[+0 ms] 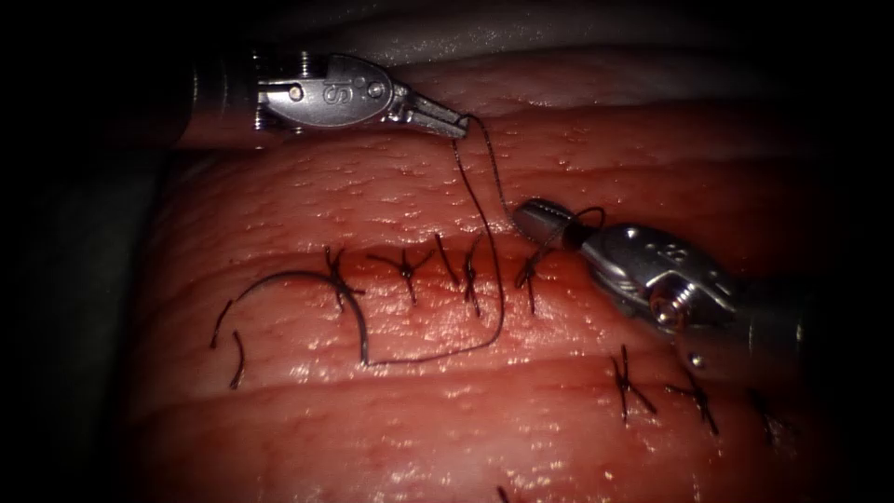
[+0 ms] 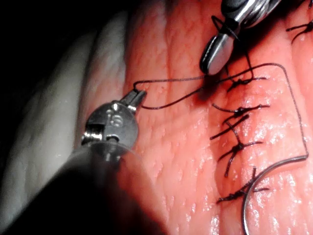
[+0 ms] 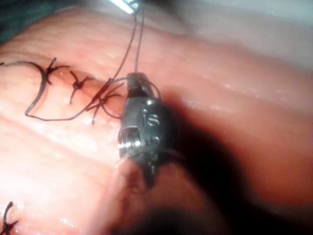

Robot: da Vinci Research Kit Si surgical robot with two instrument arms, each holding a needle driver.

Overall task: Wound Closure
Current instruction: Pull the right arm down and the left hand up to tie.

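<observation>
My left tool (image 1: pixel 454 123) (image 2: pixel 138 94) hangs over the tissue (image 1: pixel 372 186) above the stitched cut (image 1: pixel 438 265), its jaws shut on the thread (image 1: pixel 498 279) (image 2: pixel 171 79). One strand runs down across the cut and back left to the curved needle (image 1: pixel 279 275) (image 2: pixel 259 178) (image 3: pixel 43 83). The needle lies flat and free on the tissue at the cut's left end, held by neither tool. The other strand loops around my right tool (image 1: pixel 533 218) (image 2: pixel 215 58) (image 3: pixel 134 81). That tool's jaws are shut with nothing visible between them, just above the rightmost knot (image 1: pixel 531 272).
Several knotted stitches (image 1: pixel 405 265) cross the cut. Three more knots (image 1: pixel 629 382) sit on the tissue lower right. A short cut end of thread (image 1: pixel 237 359) lies below the needle's left tip. Pale fat (image 1: pixel 466 37) borders the tissue's far edge.
</observation>
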